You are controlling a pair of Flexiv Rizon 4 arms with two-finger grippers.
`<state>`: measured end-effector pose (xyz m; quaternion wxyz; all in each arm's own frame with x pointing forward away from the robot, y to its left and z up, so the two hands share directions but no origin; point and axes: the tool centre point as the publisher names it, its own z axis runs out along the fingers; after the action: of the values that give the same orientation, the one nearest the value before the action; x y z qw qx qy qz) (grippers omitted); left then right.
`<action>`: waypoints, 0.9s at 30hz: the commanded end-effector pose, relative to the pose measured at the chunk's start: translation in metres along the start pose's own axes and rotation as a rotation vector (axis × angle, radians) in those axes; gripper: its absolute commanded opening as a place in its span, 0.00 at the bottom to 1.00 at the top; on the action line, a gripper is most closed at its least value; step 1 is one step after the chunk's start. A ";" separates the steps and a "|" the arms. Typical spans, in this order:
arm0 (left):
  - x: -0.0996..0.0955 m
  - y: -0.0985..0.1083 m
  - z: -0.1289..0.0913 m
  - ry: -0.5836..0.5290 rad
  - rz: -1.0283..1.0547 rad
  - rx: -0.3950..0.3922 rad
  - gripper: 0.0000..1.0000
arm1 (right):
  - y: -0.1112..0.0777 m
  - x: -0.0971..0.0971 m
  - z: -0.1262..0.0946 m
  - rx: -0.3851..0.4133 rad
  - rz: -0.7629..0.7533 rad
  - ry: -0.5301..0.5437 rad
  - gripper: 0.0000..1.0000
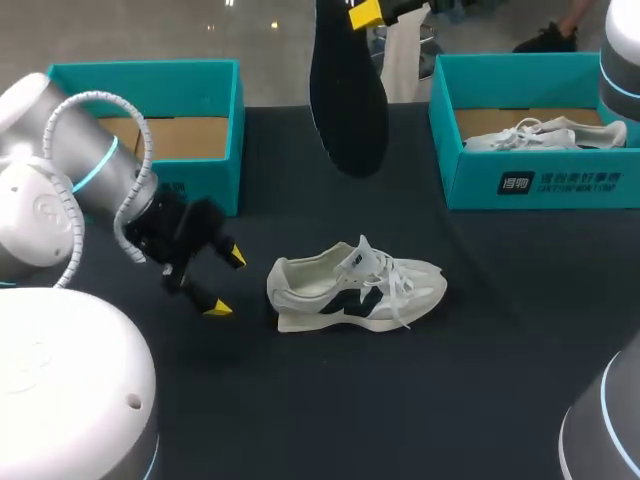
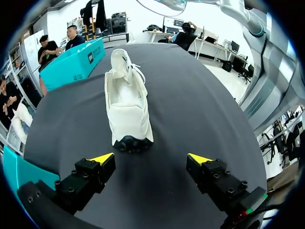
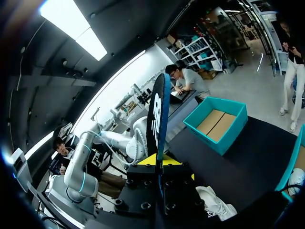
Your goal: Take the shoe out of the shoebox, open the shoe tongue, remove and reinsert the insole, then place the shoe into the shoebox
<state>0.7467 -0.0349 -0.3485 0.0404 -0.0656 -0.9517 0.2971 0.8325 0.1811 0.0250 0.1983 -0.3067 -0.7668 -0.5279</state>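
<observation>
Black cloth table [image 1: 480, 300]. The left arm [image 1: 60, 200] comes in low at the table's left. The right arm [image 1: 622, 60] is at the right edge, its wrist reaching up over the far middle.

The left shoebox [image 1: 200, 140] is teal and open, showing a bare cardboard floor. It sits at the far left, with small dark print low on its near wall, partly hidden by the arm.

The right shoebox [image 1: 540, 185] is teal and open, at the far right. Its front wall has a dark logo block and two lines of dark characters. A second shoe [image 1: 545, 135], pale with loose laces, lies inside it.

The shoe [image 1: 355, 290] is out of both boxes. It stands on its sole mid-table, heel toward the left arm, toe toward the right. It is cream-white with a dark side mark, and its laces are slack.

In the left wrist view the shoe [image 2: 126, 102] is ahead of the fingers, heel nearest and not touched.

The insole [image 1: 348, 90] is black and hangs in the air above the far middle of the table, between the boxes. In the right wrist view it stands edge-on [image 3: 156, 119] with a white logo on its face.

The right gripper [image 3: 159, 161] is clamped on the insole's end, one finger on each side.

The left gripper [image 1: 227, 283] is spread wide and holds nothing. It sits just left of the shoe's heel, near the cloth.
</observation>
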 end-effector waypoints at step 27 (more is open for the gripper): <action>-0.014 -0.033 -0.009 -0.030 -0.016 -0.230 1.00 | 0.006 0.008 -0.008 -0.019 0.006 -0.010 0.00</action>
<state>0.7590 -0.0600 -0.3222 0.0221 -0.0574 -0.9805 0.1867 0.8338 0.1791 0.0335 0.1963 -0.3094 -0.7614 -0.5348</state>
